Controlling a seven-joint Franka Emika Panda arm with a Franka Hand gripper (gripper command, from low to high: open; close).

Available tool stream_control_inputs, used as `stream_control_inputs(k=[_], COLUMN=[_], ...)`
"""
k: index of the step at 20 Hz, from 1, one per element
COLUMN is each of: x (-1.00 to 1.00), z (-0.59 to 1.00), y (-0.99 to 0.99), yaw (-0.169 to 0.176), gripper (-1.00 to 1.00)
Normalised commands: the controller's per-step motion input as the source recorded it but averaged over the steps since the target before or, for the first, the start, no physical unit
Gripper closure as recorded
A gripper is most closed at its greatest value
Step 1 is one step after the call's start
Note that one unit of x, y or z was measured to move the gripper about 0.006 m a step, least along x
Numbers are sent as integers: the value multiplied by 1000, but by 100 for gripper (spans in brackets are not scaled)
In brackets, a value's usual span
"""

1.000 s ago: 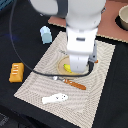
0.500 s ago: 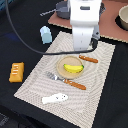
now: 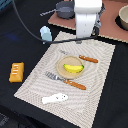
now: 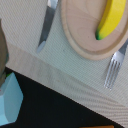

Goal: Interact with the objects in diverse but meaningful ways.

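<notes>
- Nearest in the exterior view lies the fish (image 3: pixel 55 98), on the mat's (image 3: pixel 102 95) front edge.
- The bread (image 3: pixel 16 71) sits off the mat on the dark table (image 3: pixel 15 107), toward the exterior view's left.
- Mid-mat, the banana (image 3: pixel 73 68) rests on a plate (image 3: pixel 62 67), with a fork (image 3: pixel 65 80) just in front and a knife (image 3: pixel 81 57) just behind.
- The wrist view looks down on the same banana (image 4: pixel 112 19), plate (image 4: pixel 80 37), fork (image 4: pixel 114 65) and knife (image 4: pixel 46 27).
- The cup (image 3: pixel 45 34) stands beside the mat's far corner; the pot (image 3: pixel 62 8) sits farther back.
- The arm (image 3: pixel 86 19) hangs above the mat's far edge; its fingers are hidden, so I cannot tell whether the hand is released or clenched.
- Judgement: it is between objects, nothing carried. The next move calls for choosing a target, perhaps the cup close by, and descending squarely.
</notes>
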Motion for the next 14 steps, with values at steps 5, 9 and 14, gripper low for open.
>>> stream_control_inputs(k=[5, 9, 14], x=[-603, -661, -855], z=[-65, -195, -418], y=[411, 374, 246], yaw=[0, 0, 0], gripper=[-100, -100, -100])
